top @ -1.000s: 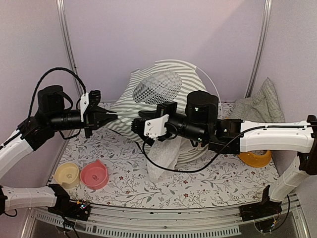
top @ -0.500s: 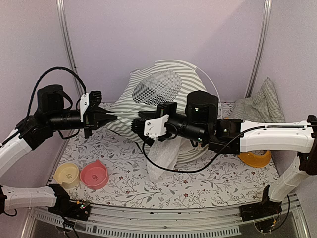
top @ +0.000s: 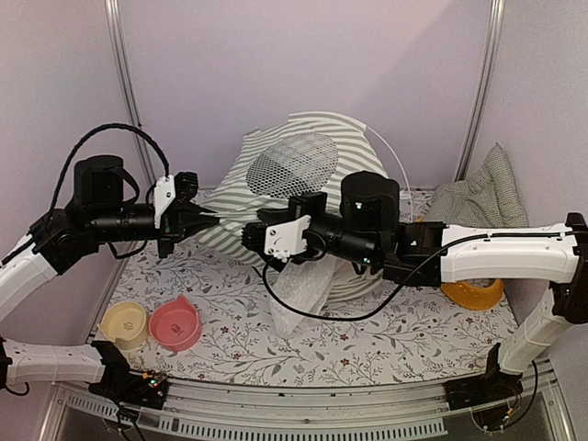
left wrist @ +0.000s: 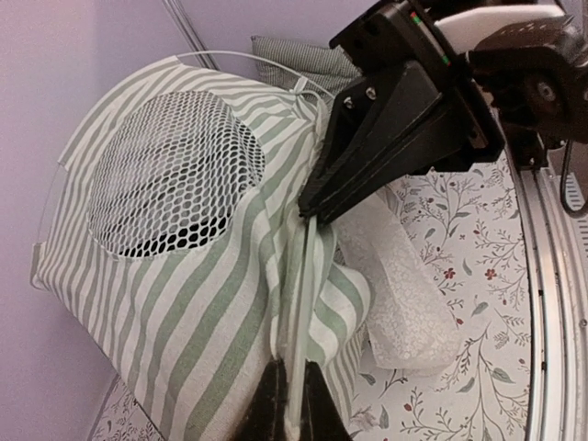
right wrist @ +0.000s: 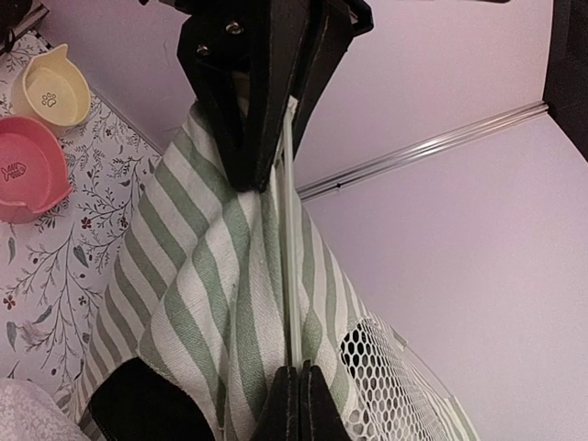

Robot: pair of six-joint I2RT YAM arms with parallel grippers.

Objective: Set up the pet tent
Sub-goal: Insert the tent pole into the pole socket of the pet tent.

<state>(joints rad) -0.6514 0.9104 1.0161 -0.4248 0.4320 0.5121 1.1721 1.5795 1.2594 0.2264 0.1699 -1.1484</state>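
My left arm comes in from the left, forearm about level above the table (top: 386, 344), wrist turned so the left gripper (top: 213, 219) points right. My right arm reaches in from the right with its long white link nearly level, and the right gripper (top: 248, 233) points left. The two tips face each other, near but apart, a bit left of centre.

Both are pinched tight on the same edge of the pet tent (top: 266, 152). In the left wrist view my left fingers (left wrist: 269, 409) are clamped on a fold of striped fabric with a thin white pole (left wrist: 296, 303) running through it. In the right wrist view my right fingers (right wrist: 283, 413) are closed on that same pole and fabric, with the left gripper just beyond along the pole. The held stretch of pole runs straight from one gripper to the other, roughly left-right in the top view.

The tent sits at back centre of the table, partly collapsed and leaning toward the back wall. Its round mesh window (top: 292, 163) faces up and forward, toward the top camera. The broad striped face runs from lower left to upper right, and a loop of pole arcs out on its right side. The white lace curtain (top: 299, 289) spills forward onto the table under my right gripper.

Counts:
- One tent, one mesh window, one lace curtain.
- One checked cushion (top: 482, 197), at back right.
- Three bowls: yellow bowl (top: 123, 323) and pink bowl (top: 175, 323) side by side at front left, orange bowl (top: 473, 296) partly hidden behind my right arm.
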